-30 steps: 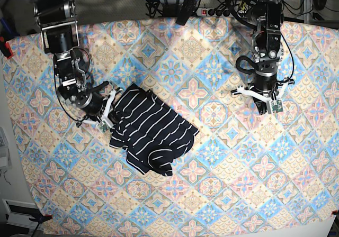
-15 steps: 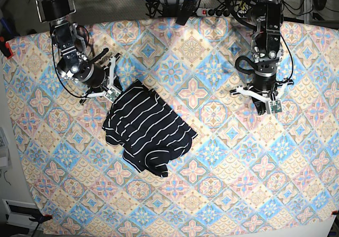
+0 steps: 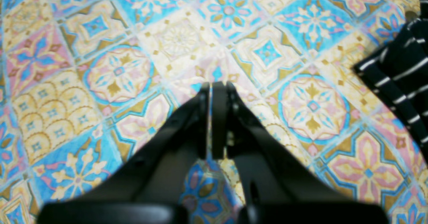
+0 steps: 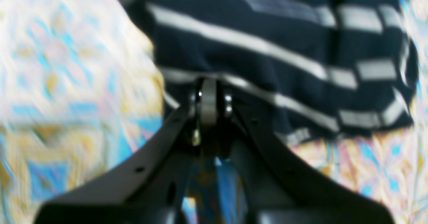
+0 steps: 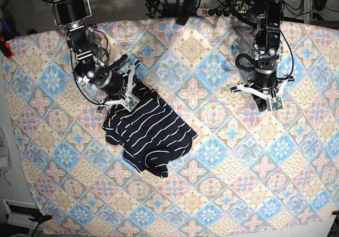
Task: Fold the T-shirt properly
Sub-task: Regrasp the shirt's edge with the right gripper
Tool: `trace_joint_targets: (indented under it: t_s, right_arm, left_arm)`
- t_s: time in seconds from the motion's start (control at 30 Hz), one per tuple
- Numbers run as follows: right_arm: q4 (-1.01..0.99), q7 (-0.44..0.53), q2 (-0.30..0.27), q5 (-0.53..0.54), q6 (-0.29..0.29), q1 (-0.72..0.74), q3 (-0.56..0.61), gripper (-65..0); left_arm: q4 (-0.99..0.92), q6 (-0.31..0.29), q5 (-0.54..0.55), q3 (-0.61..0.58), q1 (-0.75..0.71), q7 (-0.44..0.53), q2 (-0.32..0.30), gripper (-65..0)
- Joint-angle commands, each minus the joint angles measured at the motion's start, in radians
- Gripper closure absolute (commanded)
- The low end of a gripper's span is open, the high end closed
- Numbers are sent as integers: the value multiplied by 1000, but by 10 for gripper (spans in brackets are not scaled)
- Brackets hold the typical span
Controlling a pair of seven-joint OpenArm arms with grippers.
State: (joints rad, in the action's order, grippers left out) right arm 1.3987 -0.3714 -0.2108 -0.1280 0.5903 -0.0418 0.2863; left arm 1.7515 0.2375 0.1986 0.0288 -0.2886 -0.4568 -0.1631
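Note:
The T-shirt, dark navy with thin white stripes, lies folded into a compact slanted bundle left of the table's centre. My right gripper is shut, with its tips over the shirt's upper left corner. In the right wrist view, which is blurred, the shut fingers hang over the striped fabric near its edge, and I see no cloth between them. My left gripper hovers well to the right of the shirt. It is shut on nothing, and only a corner of the shirt shows at that view's right edge.
A pastel tile-patterned cloth covers the whole table. A power strip with cables lies at the front left corner. A red clamp grips the cloth at the left edge.
My right arm swung from the shirt's left edge up and round to its upper left corner. The shirt's left side shifted a little. The left arm has stayed still.

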Motion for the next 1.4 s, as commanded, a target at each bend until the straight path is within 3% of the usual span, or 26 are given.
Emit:
trace_joint_targets:
  t_s: [0.0, 0.3, 0.53, 0.7, 0.83, 0.97, 1.2, 1.37]
  right_arm:
    - [14, 22, 4, 11, -7, 27, -3, -23]
    - [-89, 22, 92, 9, -8, 82, 112, -23]
    - [-127, 22, 110, 9, -8, 95, 115, -22]
    - [23, 15, 106, 9, -10, 76, 107, -22]
    - [146, -90, 80, 9, -10, 46, 92, -18]
    - [193, -96, 60, 9, -10, 21, 78, -5]
    - [103, -91, 52, 9, -10, 58, -3, -6]
    - [-74, -67, 53, 9, -10, 115, -2, -3]
  left_arm:
    - [21, 0, -6, 1, 4, 26, -5, 0]
    - [23, 0, -4, 9, -8, 28, -5, 0]
    - [23, 0, -4, 10, -16, 29, -5, 0]
    - [23, 0, -4, 10, -13, 29, -5, 0]
    - [21, 0, -4, 10, -8, 29, -5, 0]
    - [21, 0, -4, 9, -7, 29, -5, 0]
    - [18, 0, -4, 6, -5, 29, -5, 0]
    - [18, 0, -4, 3, -5, 29, -5, 0]
